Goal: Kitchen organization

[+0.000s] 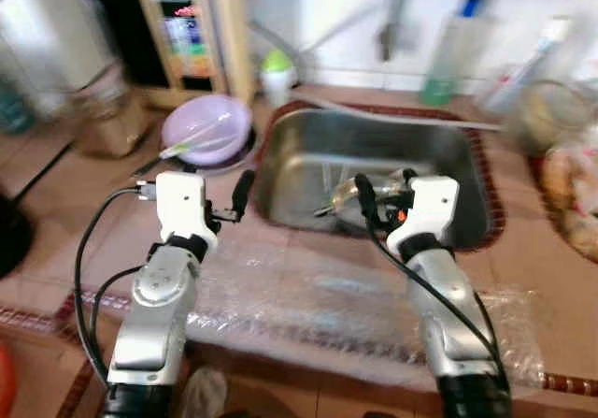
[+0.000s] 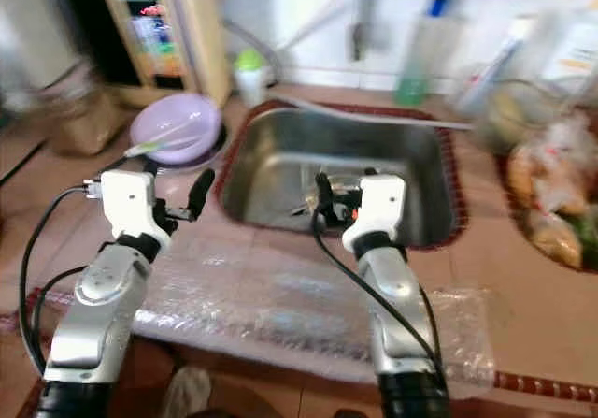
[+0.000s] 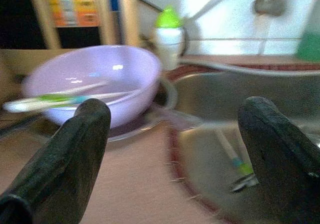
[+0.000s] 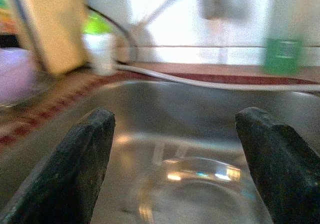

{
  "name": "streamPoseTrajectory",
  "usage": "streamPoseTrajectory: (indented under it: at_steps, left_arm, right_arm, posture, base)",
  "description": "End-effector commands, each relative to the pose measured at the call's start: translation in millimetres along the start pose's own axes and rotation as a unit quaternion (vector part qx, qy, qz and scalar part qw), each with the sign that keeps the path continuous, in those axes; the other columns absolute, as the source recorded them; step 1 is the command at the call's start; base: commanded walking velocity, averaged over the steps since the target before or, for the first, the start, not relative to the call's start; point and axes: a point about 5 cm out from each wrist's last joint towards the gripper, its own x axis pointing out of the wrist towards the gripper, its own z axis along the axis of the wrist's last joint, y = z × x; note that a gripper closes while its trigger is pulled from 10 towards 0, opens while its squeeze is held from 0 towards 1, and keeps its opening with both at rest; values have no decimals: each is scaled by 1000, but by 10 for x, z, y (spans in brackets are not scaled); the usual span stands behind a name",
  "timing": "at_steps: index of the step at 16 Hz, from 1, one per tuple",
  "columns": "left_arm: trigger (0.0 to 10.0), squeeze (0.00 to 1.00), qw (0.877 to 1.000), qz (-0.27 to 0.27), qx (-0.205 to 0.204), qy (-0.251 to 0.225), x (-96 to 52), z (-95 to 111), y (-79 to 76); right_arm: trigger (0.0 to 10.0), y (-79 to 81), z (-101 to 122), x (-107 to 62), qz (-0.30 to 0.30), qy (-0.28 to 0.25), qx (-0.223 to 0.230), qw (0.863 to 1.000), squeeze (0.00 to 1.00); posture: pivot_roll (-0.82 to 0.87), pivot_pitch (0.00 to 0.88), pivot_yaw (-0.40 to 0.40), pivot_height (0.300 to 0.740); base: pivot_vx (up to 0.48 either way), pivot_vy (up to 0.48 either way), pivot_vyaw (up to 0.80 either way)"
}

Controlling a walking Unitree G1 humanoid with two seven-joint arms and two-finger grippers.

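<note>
Ahead, a steel sink (image 1: 308, 156) sunk into a brown tiled bench (image 1: 84, 194), with a clear glass bowl (image 4: 192, 184) lying on its floor, rounded and see-through, catching small glints of light. Left end effector (image 1: 238, 198) held over the bench just beside the sink's near left corner, fingers (image 3: 70, 159) spread wide apart, nothing between them. Right end effector (image 1: 383, 198) raised over the sink's front edge, pointing at the glass bowl, fingers (image 4: 75, 164) likewise parted and empty. Beyond the left end effector, a pale purple bowl (image 3: 95, 78) on a plate, smooth and glossy, with white-and-green sticks (image 3: 55, 99) resting across it. Behind that, a small white bottle with a green cap (image 3: 168, 36). Along the bench's front edge, a sheet of bubble wrap (image 1: 327, 306). All somewhat blurred.
</note>
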Motion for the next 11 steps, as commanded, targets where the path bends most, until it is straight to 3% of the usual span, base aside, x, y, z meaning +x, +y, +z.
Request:
streamPoseTrajectory:
  at_steps: [1, 6, 8, 11]
  left_arm:
    - [10000, 0, 1000, 1, 7, 5, -29, -14, 6]
    - [10000, 0, 999, 34, 17, 12, -19, -31, 48]
    - [10000, 0, 995, 84, 17, 41, 56, -87, 146]
    - [10000, 0, 993, 103, -7, 55, 128, -133, 205]
  right_arm:
    - [10000, 18, 41, -3, 4, -6, 5, 1000, 0]
    - [10000, 14, 45, -25, 6, -4, 7, 1000, 0]
    - [10000, 12, 64, -65, 7, -1, 9, 1000, 0]
    - [10000, 30, 74, -159, 13, 8, 10, 1000, 0]
  posture:
    - [13, 0, 51, 740]
    - [9, 7, 50, 740]
    - [-4, 44, 49, 740]
    - [-42, 104, 52, 740]
  base:
    - [0, 0, 0]
    - [0, 0, 0]
    - [0, 0, 0]
    - [0, 0, 0]
